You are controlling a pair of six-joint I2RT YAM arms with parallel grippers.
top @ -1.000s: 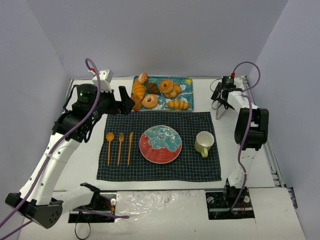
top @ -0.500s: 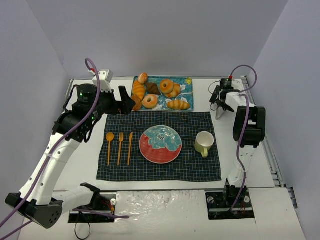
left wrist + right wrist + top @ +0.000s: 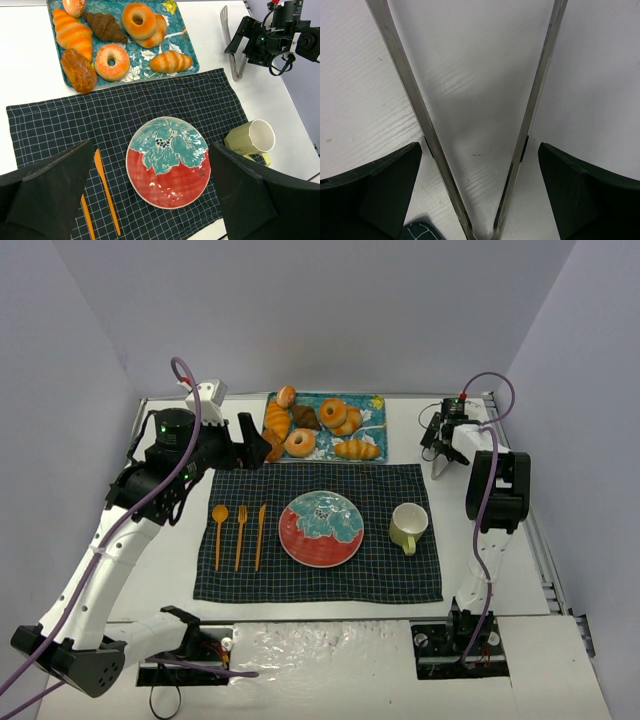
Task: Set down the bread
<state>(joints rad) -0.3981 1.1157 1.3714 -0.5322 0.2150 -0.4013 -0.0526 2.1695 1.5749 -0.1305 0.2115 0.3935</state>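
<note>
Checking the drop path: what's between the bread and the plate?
Only the tray rim and bare checked cloth lie between the bread and the plate, as the left wrist view shows.

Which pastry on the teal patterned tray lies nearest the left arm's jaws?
The bumpy, oblong, deep golden-brown bread roll at the tray's near-left corner, left of the frosted ring donut; every other pastry sits farther back or right.
</note>
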